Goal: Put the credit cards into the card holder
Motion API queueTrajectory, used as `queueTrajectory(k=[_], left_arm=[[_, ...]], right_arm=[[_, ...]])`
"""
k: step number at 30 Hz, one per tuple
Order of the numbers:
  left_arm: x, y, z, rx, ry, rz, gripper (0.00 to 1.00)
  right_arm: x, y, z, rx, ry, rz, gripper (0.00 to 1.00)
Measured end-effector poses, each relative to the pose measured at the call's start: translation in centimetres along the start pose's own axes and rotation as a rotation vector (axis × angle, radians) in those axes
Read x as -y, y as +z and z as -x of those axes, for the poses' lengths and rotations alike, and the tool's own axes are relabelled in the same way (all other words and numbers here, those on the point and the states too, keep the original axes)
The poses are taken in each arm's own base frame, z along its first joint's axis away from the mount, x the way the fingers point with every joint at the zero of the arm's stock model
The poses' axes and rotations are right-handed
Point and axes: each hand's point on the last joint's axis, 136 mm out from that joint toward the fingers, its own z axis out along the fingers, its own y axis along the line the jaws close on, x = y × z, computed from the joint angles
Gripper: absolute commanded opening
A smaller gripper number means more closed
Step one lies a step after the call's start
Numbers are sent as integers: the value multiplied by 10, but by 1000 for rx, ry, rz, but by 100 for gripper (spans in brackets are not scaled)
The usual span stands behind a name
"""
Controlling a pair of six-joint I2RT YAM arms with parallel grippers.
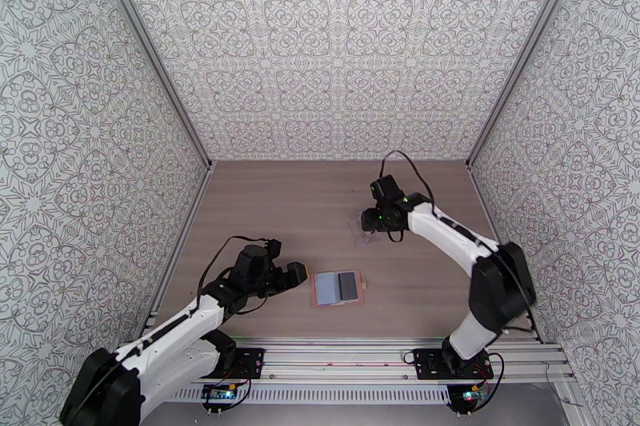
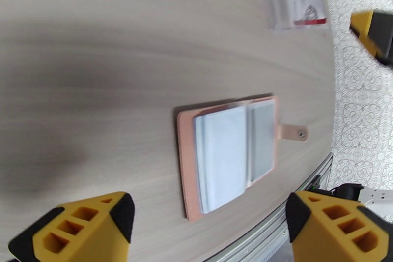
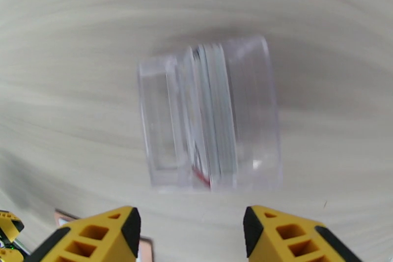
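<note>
Left gripper [image 2: 206, 218] gapes empty near the open card holder [image 2: 231, 155]; right gripper [image 3: 191, 231] — part open, empty — hangs over credit cards [image 3: 216, 110], whose stacked edges its wrist view shows.

1. Pinkish-brown leather-like folding card holder [image 1: 338, 288]: lies open & flat on pale wood-grain counter [image 1: 264, 204], near front edge, approx. centre; snap tab [image 2: 294, 133] on its right side.
2. Clear plastic case [image 1: 366, 232]: on counter, behind & right of card holder, apart from it.
3. Thin white plastic credit cards [image 3: 216, 110]: stacked inside case.
4. Left gripper [image 1: 299, 274]: just left of card holder, not touching.
5. Right gripper [image 3: 191, 228]: above case.
</note>
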Motion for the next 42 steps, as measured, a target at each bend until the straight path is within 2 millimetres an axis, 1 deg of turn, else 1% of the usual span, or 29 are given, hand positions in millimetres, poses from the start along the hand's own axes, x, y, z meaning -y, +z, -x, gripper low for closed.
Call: queueTrajectory(k=[4, 8, 12, 16, 19, 24, 29, 33, 42], left_arm=[[4, 6, -8, -28, 17, -6, 84], [6, 10, -11, -40, 23, -9, 83], [6, 13, -13, -49, 25, -9, 83], [6, 14, -15, -54, 25, -7, 83], [7, 14, -15, -53, 29, -9, 83], [9, 15, -15, -53, 35, -12, 83], [7, 18, -19, -68, 38, -6, 82], [7, 20, -22, -78, 41, -1, 83], [6, 21, -21, -75, 41, 5, 83]], right_arm=[[2, 13, 12, -42, -80, -46, 60], [12, 25, 20, -79, -129, -96, 60], [22, 36, 20, -126, -138, -114, 58], [25, 47, 16, -167, -144, -118, 58], [26, 49, 11, -188, -152, -119, 58], [25, 47, 14, -189, -157, -119, 58], [25, 56, 15, -205, -161, -123, 58], [24, 59, 15, -214, -164, -125, 57], [25, 59, 15, -217, -164, -129, 52]])
